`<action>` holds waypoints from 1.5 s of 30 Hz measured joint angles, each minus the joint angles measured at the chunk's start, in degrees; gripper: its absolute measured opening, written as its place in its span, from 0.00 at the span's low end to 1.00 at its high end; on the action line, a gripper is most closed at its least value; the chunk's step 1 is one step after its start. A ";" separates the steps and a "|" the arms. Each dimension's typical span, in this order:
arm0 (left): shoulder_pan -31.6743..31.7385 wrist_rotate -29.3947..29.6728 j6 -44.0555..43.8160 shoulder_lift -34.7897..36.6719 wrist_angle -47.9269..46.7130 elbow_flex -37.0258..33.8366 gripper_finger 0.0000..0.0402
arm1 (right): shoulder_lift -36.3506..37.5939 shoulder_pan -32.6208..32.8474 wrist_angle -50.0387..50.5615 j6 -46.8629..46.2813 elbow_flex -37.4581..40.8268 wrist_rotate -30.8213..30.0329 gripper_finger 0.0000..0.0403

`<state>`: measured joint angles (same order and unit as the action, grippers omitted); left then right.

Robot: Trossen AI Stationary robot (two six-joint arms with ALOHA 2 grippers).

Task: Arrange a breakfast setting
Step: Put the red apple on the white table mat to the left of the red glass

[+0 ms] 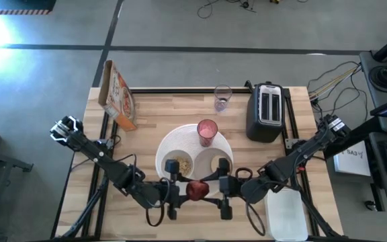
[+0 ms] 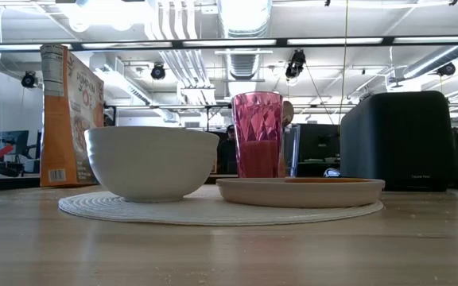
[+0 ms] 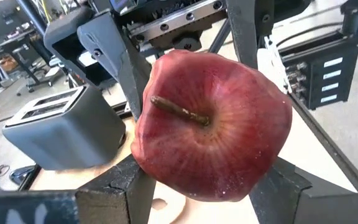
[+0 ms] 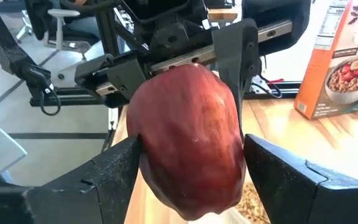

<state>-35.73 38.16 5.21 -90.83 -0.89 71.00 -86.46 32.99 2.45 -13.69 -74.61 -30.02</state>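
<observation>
Red apple (image 3: 213, 127), stem only in left wrist view.

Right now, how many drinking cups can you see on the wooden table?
2. The pink faceted tumbler stands at the far edge of the round white plate. The clear glass stands behind it, beside the black toaster.
</observation>
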 joint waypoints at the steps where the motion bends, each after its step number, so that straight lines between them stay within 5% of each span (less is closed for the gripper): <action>1: 0.07 0.04 -0.45 0.00 -1.35 0.64 0.47 | 0.00 -0.01 0.86 -0.01 -0.51 -0.08 0.67; 14: 3.04 0.05 -6.00 0.24 -16.07 5.15 0.47 | 0.01 -0.10 17.95 -4.33 -7.49 -1.88 0.67; 31: 14.45 0.06 -17.86 4.47 -43.48 2.17 0.47 | 0.09 -0.02 24.21 -9.74 -7.56 -1.49 0.64; 45: 34.87 -15.57 -16.27 12.22 -28.60 -15.39 0.48 | 0.11 -0.04 25.69 -9.92 -7.56 -1.49 0.63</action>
<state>-0.86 22.59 -11.06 -78.61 -29.49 55.62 -86.35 32.95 28.14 -23.62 -82.17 -31.51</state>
